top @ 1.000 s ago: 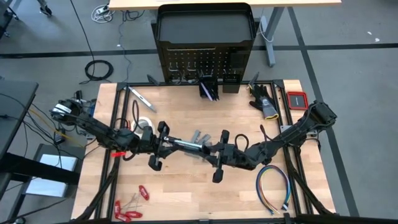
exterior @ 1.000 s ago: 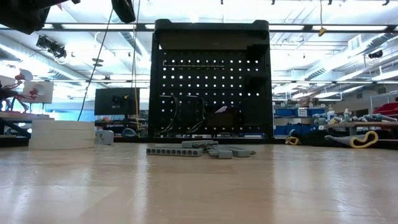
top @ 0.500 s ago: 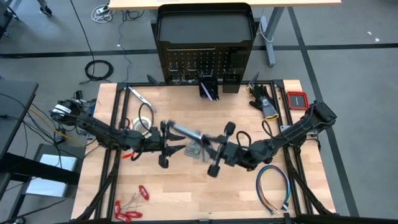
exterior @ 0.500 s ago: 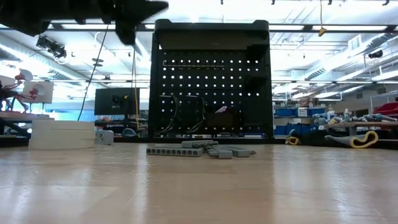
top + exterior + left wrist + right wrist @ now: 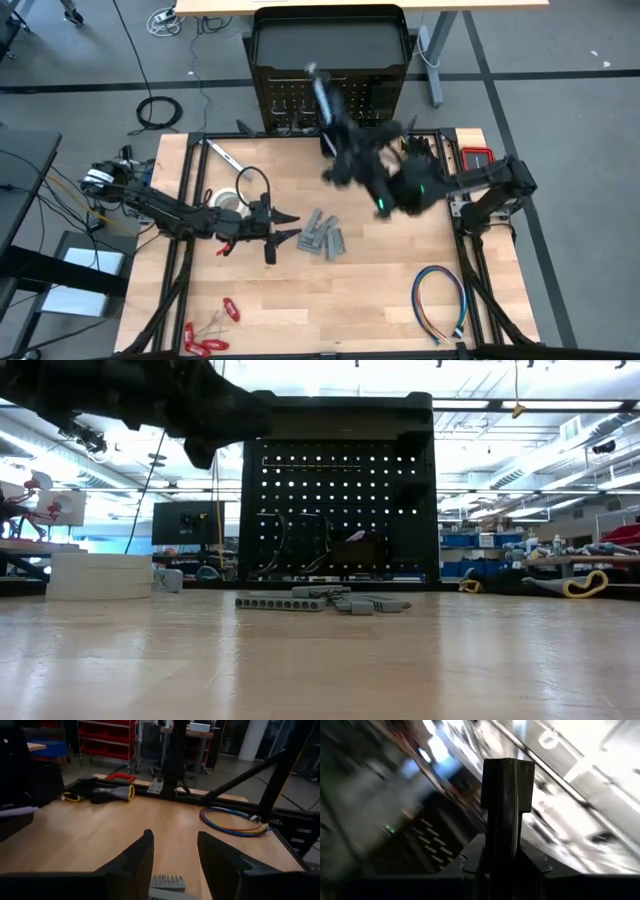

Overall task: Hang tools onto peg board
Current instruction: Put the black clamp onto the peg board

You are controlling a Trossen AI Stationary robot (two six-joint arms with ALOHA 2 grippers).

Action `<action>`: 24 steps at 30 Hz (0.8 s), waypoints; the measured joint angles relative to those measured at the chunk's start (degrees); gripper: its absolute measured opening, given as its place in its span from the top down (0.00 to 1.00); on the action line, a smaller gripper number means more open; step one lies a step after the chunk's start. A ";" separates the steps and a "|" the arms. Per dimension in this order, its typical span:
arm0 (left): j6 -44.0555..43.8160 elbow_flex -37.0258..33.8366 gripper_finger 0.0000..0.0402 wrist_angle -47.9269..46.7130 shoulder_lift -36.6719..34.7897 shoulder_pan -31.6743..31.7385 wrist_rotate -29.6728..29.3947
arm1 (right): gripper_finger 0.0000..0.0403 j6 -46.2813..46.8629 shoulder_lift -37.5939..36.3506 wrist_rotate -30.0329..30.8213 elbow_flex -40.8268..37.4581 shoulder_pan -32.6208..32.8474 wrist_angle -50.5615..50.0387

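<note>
The peg board (image 5: 328, 70) stands upright at the table's far edge, also in the low view (image 5: 340, 490). My right gripper (image 5: 340, 138) is raised in front of it, shut on the silver bar-shaped tool (image 5: 320, 92), which shows dark in the right wrist view (image 5: 507, 795). My left gripper (image 5: 288, 227) is open and well above the table. Its fingertips point at the grey metal pieces (image 5: 323, 235) without touching them. The pieces lie flat on the wood (image 5: 167, 882) (image 5: 320, 601). My right gripper pinches the silver bar-shaped tool between its two fingers by the bar's lower end (image 5: 506, 845). The bar runs on past the fingertips in line with them. It is lifted clear of the table, and its free end (image 5: 312, 70) slants up over the peg board's tray-like top.
White tape rolls (image 5: 228, 200) and a silver tool (image 5: 225, 157) lie at the table's left. Red-handled tools (image 5: 205, 335) lie at the near left corner. The multicoloured wire loop (image 5: 440, 300) lies near right. The red case (image 5: 478, 160) lies far right. A small bin (image 5: 335, 145) sits at the board's foot.
The silver bar lay level between both grippers a second ago. My right gripper has carried it up and toward the table's far edge, to the peg board, tipping it so its free end points up and away. My left gripper no longer reaches the bar and has come down, still well above the grey pieces.
</note>
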 joint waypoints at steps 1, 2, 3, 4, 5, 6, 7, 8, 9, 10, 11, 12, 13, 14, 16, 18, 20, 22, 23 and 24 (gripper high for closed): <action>0.00 0.31 0.61 0.01 0.00 0.38 0.25 | 0.80 -1.72 0.00 0.83 1.10 -2.30 -1.47; 0.00 0.69 0.61 0.10 0.00 0.79 0.74 | 0.80 -3.01 -0.02 1.40 2.16 -4.38 -3.75; -0.06 1.06 0.61 0.18 0.00 1.13 1.33 | 0.80 -4.03 -0.06 1.57 3.20 -6.43 -6.78; -0.18 1.43 0.61 0.22 0.00 1.47 2.46 | 0.80 -4.96 -0.07 1.37 4.19 -8.61 -10.21; -0.22 1.80 0.60 0.11 0.00 1.79 3.86 | 0.80 -5.75 -0.07 0.85 5.17 -10.70 -13.95; -0.22 2.14 0.60 0.02 0.00 1.98 5.41 | 0.80 -6.23 -0.07 -0.04 6.05 -12.61 -17.93; -0.25 2.47 0.60 0.04 0.00 2.16 6.84 | 0.80 -6.29 -0.07 -1.03 6.82 -14.45 -21.78; -0.24 2.80 0.60 0.01 0.00 2.30 7.84 | 0.80 -6.01 -0.07 -1.77 7.52 -16.23 -25.35; -0.24 3.06 0.60 -0.09 0.00 2.36 8.46 | 0.80 -5.10 -0.06 -2.17 8.10 -17.76 -28.37; -0.20 3.22 0.60 -0.18 0.00 2.40 9.06 | 0.80 -4.09 0.00 -2.22 8.72 -19.18 -30.58; -0.16 3.29 0.60 -0.36 0.00 2.42 9.57 | 0.80 -3.31 0.04 -2.20 9.36 -20.51 -32.08; -0.15 3.30 0.60 -0.59 0.00 2.43 9.75 | 0.80 -2.99 0.04 -2.20 10.05 -21.77 -33.02; -0.15 3.30 0.60 -0.84 0.00 2.43 9.97 | 0.80 -2.79 0.04 -2.24 10.93 -22.95 -33.78; -0.12 3.30 0.60 -1.09 0.00 2.43 10.09 | 0.80 -2.46 0.04 -2.26 11.90 -24.17 -34.27; -0.04 3.30 0.60 -2.04 0.00 2.43 10.15 | 0.80 -0.47 -0.01 -2.73 14.23 -26.34 -36.58; -0.03 3.30 0.60 -2.98 0.00 2.43 10.19 | 0.80 4.29 -0.02 -4.13 17.09 -28.25 -42.04; -0.02 3.30 0.60 -3.69 0.00 2.43 10.19 | 0.80 12.01 -0.02 -6.88 20.76 -29.72 -51.30; 0.03 3.30 0.60 -4.56 0.00 2.43 10.19 | 0.80 21.57 -0.02 -11.54 25.19 -30.81 -62.21; 0.26 3.30 0.60 -4.79 0.02 2.43 10.19 | 0.80 25.93 -0.02 -14.86 27.39 -31.35 -67.44; 0.91 3.30 0.60 -4.85 0.02 2.43 10.19 | 0.80 29.71 -0.04 -18.27 29.32 -31.91 -71.70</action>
